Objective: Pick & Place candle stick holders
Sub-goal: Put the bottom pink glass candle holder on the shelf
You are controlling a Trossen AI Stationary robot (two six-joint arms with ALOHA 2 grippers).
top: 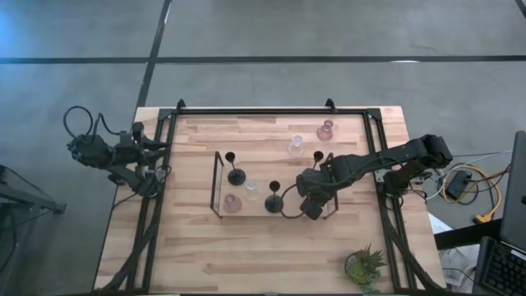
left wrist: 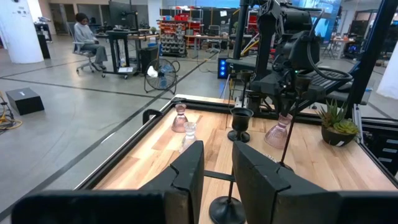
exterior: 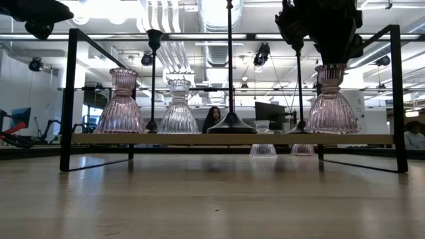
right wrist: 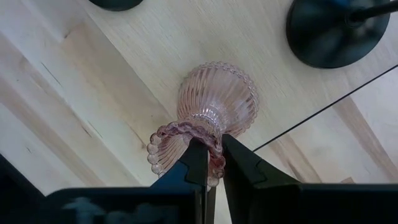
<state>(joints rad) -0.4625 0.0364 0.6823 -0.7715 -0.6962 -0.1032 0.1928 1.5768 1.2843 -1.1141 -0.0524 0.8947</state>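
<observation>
Gripping pink glass holder at beaded top rim, right gripper fingers pinched together on rim wall. We judge it rigid, brittle, slick; ribbed bell body heavier than neck, so rim pinch may slip or tilt. Holder sits on raised wooden shelf of black wire rack, at rack's 3 o'clock end, directly beneath gripper. Left gripper parked at table's 9 o'clock edge, fingers slightly apart, empty.

Between the right gripper's dark fingers sits a pink-tinted, vertically ribbed glass candle holder with a beaded rim. Beside it stand matte black round metal bases on pale, streak-grained wooden boards.
</observation>
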